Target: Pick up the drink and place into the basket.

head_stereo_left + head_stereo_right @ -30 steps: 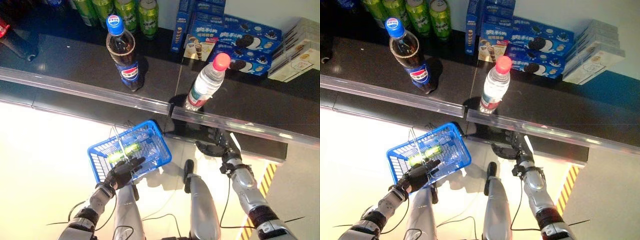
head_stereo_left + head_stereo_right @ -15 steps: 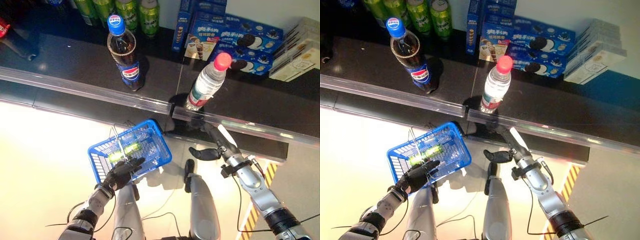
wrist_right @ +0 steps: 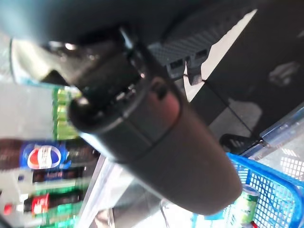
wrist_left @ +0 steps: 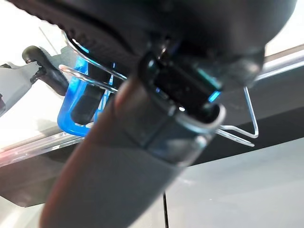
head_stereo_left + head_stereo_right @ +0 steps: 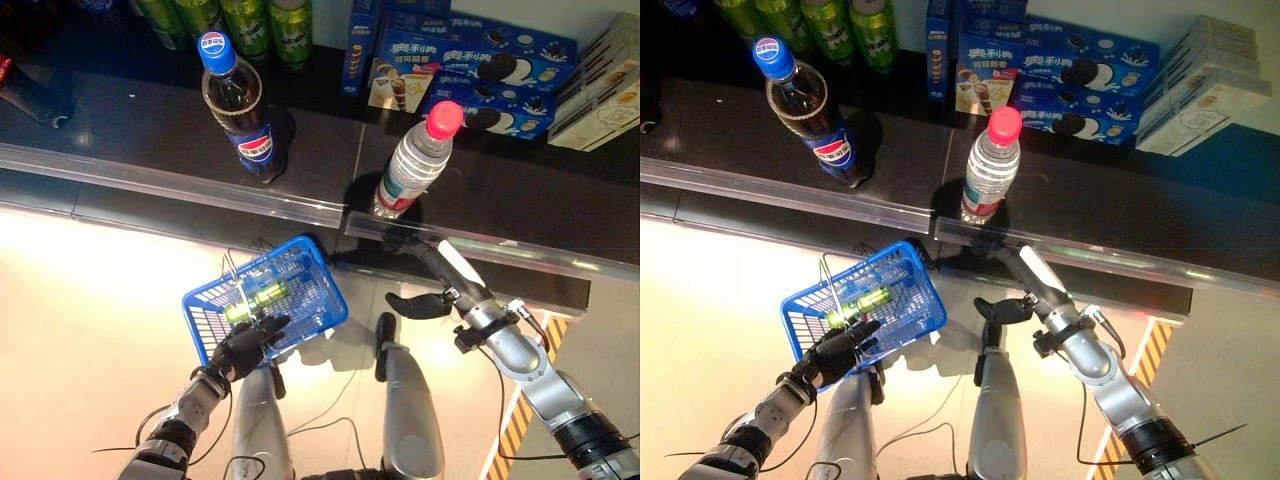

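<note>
A clear water bottle (image 5: 413, 165) with a pink cap stands on the dark shelf, just behind the clear rail. To its left stands a cola bottle (image 5: 238, 110) with a blue cap. My right hand (image 5: 450, 290) is open, fingers straight and thumb out, just below the shelf edge under the water bottle, not touching it. My left hand (image 5: 243, 345) is shut on the wire handle of a blue basket (image 5: 325, 280), held low over the floor. A green can (image 5: 255, 300) lies inside the basket.
Green cans (image 5: 250, 15) line the shelf's back left. Blue biscuit boxes (image 5: 470, 60) and white boxes (image 5: 605, 85) stand at the back right. A clear rail (image 5: 200, 185) runs along the shelf front. Yellow-black tape (image 5: 525, 430) marks the floor at right.
My right hand has turned and reached up and forward towards the shelf edge under the water bottle. The left hand and basket have stayed put; the camera shifted slightly.
</note>
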Robot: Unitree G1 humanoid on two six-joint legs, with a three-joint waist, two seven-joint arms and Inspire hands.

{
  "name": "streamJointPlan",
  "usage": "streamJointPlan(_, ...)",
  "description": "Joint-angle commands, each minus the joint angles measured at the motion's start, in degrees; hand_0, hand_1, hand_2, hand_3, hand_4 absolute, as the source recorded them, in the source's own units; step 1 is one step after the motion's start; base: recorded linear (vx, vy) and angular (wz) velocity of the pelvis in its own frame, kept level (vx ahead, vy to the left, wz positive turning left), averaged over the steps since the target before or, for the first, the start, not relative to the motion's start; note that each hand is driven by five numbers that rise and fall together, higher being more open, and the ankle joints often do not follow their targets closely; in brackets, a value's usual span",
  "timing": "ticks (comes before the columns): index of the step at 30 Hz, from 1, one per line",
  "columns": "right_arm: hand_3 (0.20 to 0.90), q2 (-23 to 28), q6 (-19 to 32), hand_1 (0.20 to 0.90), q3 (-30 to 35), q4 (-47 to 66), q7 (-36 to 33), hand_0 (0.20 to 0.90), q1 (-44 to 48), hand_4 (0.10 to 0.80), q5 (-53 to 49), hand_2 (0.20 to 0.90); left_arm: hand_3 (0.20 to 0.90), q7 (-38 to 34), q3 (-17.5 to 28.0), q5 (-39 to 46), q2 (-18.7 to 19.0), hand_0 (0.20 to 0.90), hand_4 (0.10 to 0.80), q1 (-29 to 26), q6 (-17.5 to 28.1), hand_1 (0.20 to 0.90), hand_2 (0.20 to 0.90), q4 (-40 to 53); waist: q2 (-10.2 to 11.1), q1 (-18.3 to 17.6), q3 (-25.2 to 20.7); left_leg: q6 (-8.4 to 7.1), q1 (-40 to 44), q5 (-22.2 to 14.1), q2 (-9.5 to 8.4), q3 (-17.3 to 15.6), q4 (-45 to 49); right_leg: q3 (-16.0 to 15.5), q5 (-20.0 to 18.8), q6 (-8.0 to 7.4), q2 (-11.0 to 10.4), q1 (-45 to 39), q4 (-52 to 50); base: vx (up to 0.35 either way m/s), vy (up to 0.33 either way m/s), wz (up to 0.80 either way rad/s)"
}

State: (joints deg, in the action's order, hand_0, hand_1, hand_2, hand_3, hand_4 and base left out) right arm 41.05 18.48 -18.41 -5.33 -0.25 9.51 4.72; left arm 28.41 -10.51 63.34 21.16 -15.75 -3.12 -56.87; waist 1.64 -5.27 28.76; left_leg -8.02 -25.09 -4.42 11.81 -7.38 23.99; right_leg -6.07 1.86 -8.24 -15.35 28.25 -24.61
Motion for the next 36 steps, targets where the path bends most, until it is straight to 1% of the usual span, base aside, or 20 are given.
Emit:
streamJointPlan(1,0.900,2.7,3.3,0.900,0.4,9.0,-1.5,0.900,4.1,0.800,-0.6,0.900,0.200,7.6,-1.5,4.5,0.3,0.300,0.100,5.6,0.7,0.300,0.300,4.2,0.8,-0.1,-4.8,-0.44,-0.5,0.6,3.38,2.0,1.9,1.9,-5.0,-4.02,-4.8,-0.7,5.0,-0.030,0.001,0.01)
streamJointPlan(7,0.900,3.2,3.9,0.900,-1.2,8.9,-1.6,0.900,4.3,0.800,-1.4,0.900,0.200,7.4,-2.3,5.3,0.5,0.300,0.100,5.1,0.9,0.300,0.300,4.5,0.5,-0.1,-4.4,-0.37,-0.4,1.0,3.15,2.2,1.5,1.6,-5.0,-3.91,-4.8,-0.9,5.2,-0.006,0.000,0.00)
streamJointPlan(10,0.900,3.1,4.4,0.900,-1.3,9.5,-2.9,0.900,4.3,0.800,-4.1,0.900,0.200,7.3,-2.5,5.6,0.5,0.300,0.100,5.1,1.1,0.300,0.300,4.5,0.4,-0.2,-4.2,-0.29,-0.2,1.1,3.14,2.0,1.2,1.5,-4.9,-3.78,-4.7,-1.1,5.2,0.000,0.000,0.00)
streamJointPlan(16,0.900,1.4,6.7,0.900,1.2,10.6,-4.2,0.900,2.8,0.800,-9.5,0.900,0.200,7.1,-2.5,5.8,-0.1,0.300,0.100,5.5,1.8,0.300,0.300,4.6,0.2,-0.6,-4.0,-0.23,0.5,1.2,3.20,1.5,0.6,1.6,-4.9,-3.70,-4.4,-1.6,5.6,0.000,0.000,0.00)
streamJointPlan(20,0.900,-0.9,8.7,0.900,3.7,10.8,-5.4,0.900,1.5,0.800,-13.9,0.900,0.200,7.3,-2.3,5.9,-0.6,0.300,0.100,5.7,2.2,0.300,0.300,4.6,0.1,-1.0,-3.8,-0.11,0.8,1.2,3.34,1.0,0.6,1.7,-4.8,-3.55,-4.2,-1.8,5.7,0.000,0.000,0.00)
streamJointPlan(29,0.900,-4.6,12.4,0.900,8.7,11.5,-6.5,0.900,-0.9,0.800,-18.0,0.900,0.200,7.7,-0.9,5.4,-1.3,0.300,0.100,6.4,2.4,0.300,0.300,3.9,0.2,-1.7,-3.7,0.16,1.5,1.2,3.63,0.0,0.3,1.9,-4.9,-3.33,-3.9,-2.3,6.1,0.001,0.002,-0.02)
streamJointPlan(36,0.900,-5.7,14.1,0.900,11.9,12.3,-8.2,0.900,-1.4,0.800,-19.7,0.900,0.200,8.5,0.0,4.9,-1.7,0.300,0.100,6.6,2.5,0.300,0.300,3.0,0.2,-2.0,-3.5,0.28,2.0,1.2,3.89,-0.7,0.2,1.7,-4.9,-3.13,-3.7,-3.0,6.5,0.000,0.000,0.00)
